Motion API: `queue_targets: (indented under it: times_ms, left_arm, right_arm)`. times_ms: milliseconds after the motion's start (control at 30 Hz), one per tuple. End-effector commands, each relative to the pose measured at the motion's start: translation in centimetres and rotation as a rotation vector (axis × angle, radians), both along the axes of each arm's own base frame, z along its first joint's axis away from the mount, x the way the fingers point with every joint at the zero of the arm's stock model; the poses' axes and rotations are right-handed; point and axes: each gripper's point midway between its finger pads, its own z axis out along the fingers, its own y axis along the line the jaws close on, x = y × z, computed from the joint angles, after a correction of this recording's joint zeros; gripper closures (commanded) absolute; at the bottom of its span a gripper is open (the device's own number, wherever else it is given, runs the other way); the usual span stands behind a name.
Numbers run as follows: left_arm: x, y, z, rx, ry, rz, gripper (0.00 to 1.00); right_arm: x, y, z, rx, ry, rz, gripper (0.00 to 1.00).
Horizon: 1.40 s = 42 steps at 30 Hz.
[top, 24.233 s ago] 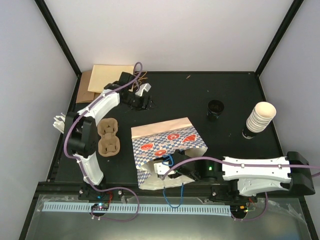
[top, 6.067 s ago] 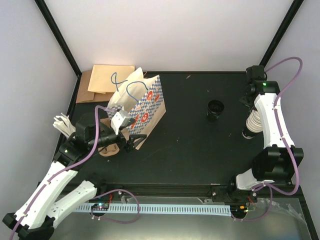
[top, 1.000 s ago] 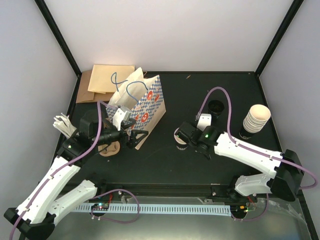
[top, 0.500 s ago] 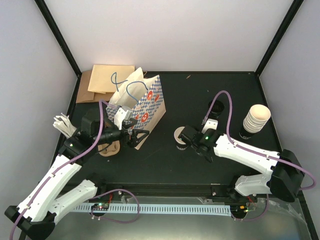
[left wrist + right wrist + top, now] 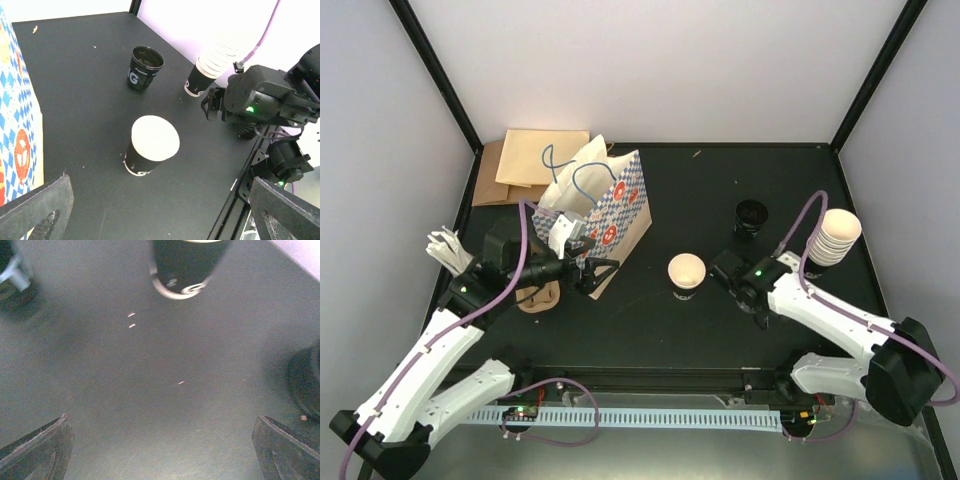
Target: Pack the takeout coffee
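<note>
Right pincer (image 5: 722, 268) hangs open just beside the cup (image 5: 686, 271), which stands lidless on the table (image 5: 720, 180), not yet in the bag (image 5: 608, 205).

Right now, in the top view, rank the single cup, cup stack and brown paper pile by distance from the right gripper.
1. single cup, just left of the right gripper
2. cup stack, toward the right edge
3. brown paper pile, far-left corner
</note>
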Motion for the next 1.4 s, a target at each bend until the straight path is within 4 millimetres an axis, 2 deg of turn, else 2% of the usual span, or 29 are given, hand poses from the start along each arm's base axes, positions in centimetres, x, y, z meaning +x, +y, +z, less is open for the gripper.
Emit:
queue_targets:
  times_ms: [0,233,667,767,867,933,1167,1367]
  left_arm:
    - [-0.2,-0.5,0.9,-0.024,-0.028,-0.029,0.01]
    - [-0.3,-0.3,1.0,-0.012,-0.036,-0.03,0.01]
    - [-0.7,-1.6,1.5,-0.03,-0.057,-0.126,0.01]
    - [-1.2,-1.9,1.8,-0.04,-0.065,-0.166,0.01]
    - [-1.6,-2.0,1.7,-0.036,-0.072,-0.191,0.01]
    - [-1.8,-2.0,1.6,-0.031,-0.081,-0.2,0.01]
    - [-2.7,-1.9,1.9,-0.06,-0.104,-0.225,0.01]
    - [-3.3,-1.5,2.2,-0.067,-0.132,-0.222,0.01]
  right_arm:
    - [-1.4,-5.4,1.4,-0.065,-0.055,-0.262,0.0]
    - [-3.4,-9.8,4.1,-0.083,-0.191,-0.415,0.0]
    - [-6.6,-13.9,4.3,-0.096,-0.115,-0.633,0.0]
    - [-6.8,-14.2,3.7,-0.057,-0.105,-0.641,0.0]
    - [-7.2,-13.7,1.7,0.029,-0.035,-0.675,0.0]
    - [-7.8,-13.9,1.1,0.037,-0.009,-0.712,0.0]
    - [-8.6,-15.0,0.9,0.033,-0.008,-0.789,0.0]
    - [-9.0,-16.1,-0.2,0.064,0.062,-0.852,0.0]
